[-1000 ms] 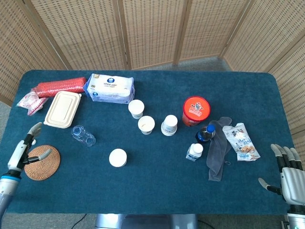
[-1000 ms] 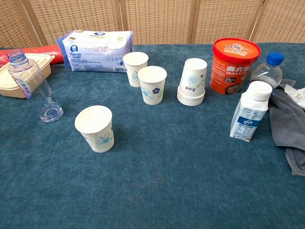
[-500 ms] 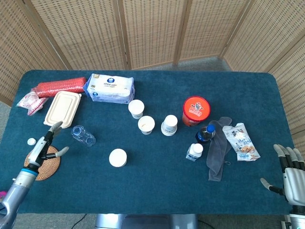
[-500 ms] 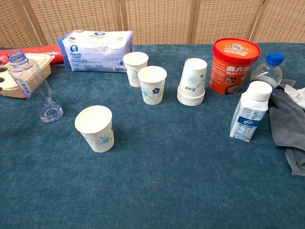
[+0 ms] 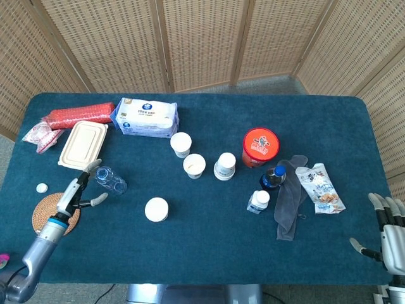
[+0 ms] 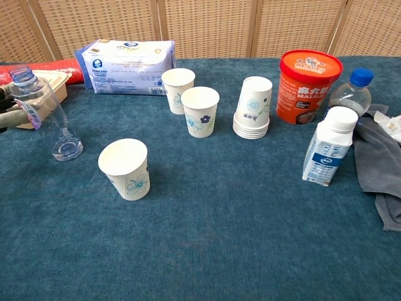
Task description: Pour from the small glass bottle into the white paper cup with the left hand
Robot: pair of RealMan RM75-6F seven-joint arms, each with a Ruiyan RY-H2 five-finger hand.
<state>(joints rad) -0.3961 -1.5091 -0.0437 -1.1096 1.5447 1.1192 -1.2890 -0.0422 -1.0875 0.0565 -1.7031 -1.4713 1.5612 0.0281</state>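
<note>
Bottle (image 6: 39, 108) first: it is standing uncapped at the far left of the worktop (image 5: 209, 247), just right of the beige box (image 5: 82, 144), so my left hand (image 5: 81, 187) can reach it from its own side. I judge that the cup (image 6: 125, 168) nearest me is sitting open-mouthed just right of the bottle so that a short tilt will reach it. Two more cups (image 6: 199, 110) and a stack (image 6: 254, 108) are standing farther off, out of the pouring path, and a small white cap (image 5: 42, 187) is lying just behind the coaster (image 5: 56, 215).

I am holding the left hand just left of the bottle, fingers apart and thumb (image 5: 98, 200) spread out below, with nothing in it. From the head view I cannot tell whether the fingertips are touching the glass; in the chest view only a sliver of the hand is showing at the frame edge beside the bottle's neck. The gap looks wide enough to take the bottle's body, I think.

My right hand (image 5: 387, 229) is held up at the near right corner, fingers spread, gripping nothing, well clear of the grey cloth (image 5: 288, 199).
</note>
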